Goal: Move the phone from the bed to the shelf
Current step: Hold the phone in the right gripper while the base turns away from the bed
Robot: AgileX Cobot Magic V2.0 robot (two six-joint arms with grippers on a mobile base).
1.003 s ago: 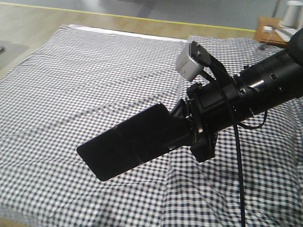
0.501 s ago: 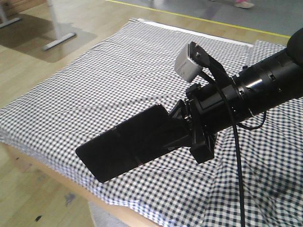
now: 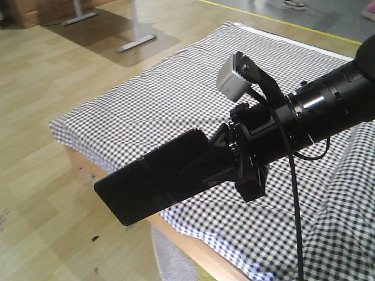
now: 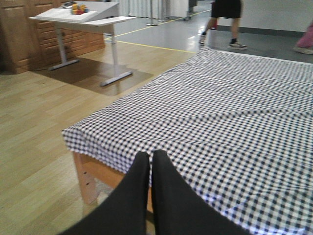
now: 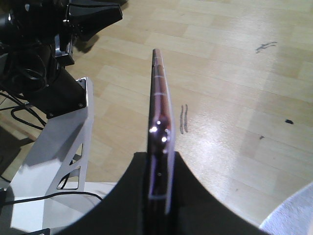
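- The right gripper is pinched tight on one end of the phone — the rest sticks out over the floor by the bed edge, lower left.
- A bump or fast swing could make it slip and fall.
- The left gripper is closed, holding nothing.
- Open floor at left; no shelf in sight.
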